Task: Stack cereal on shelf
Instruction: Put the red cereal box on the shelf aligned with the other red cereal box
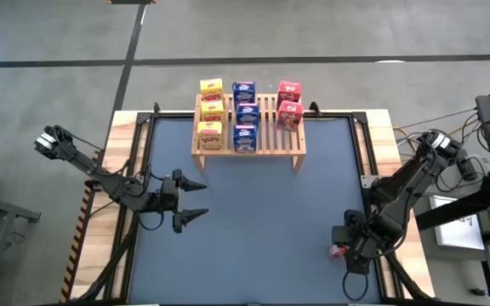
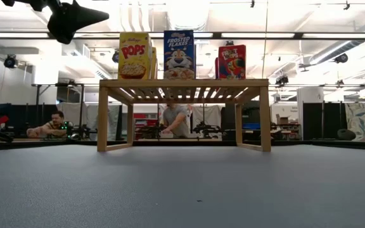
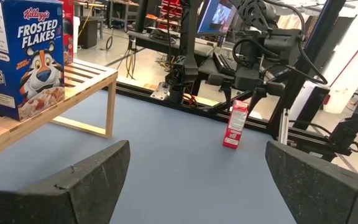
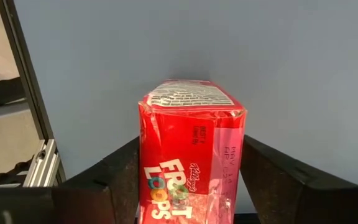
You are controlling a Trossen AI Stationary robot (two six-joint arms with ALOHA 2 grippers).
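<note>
The light-wood shelf [image 1: 249, 144] stands at the table's far middle on its side legs [image 2: 103, 117]. On its slats stand yellow cereal boxes [image 1: 211, 110], blue ones [image 1: 245, 115] and two red ones [image 1: 288, 104]. One more red cereal box [image 1: 339, 250] stands upright on the mat near the table's right edge, also in the left wrist view [image 3: 235, 124]. My right gripper [image 1: 340, 242] is over it, pointing steeply down, shut on the box. My left gripper [image 1: 201, 201] hangs level above the mat's left half, open, holding nothing. My right gripper has the red box's two opposite side walls between its two fingers, one finger [image 4: 114, 177] on the left wall, the other on the right wall [image 4: 238, 162]; no gap shows on either side. The fingers come steeply from above. The box stands upright with its bottom on the mat.
A black frame rail [image 4: 23, 93] runs close beside the red box along the table's right edge. Open blue mat [image 1: 253, 229] lies between the shelf and the near edge. Two people [image 2: 56, 123] [image 2: 176, 117] work in the room behind the table.
</note>
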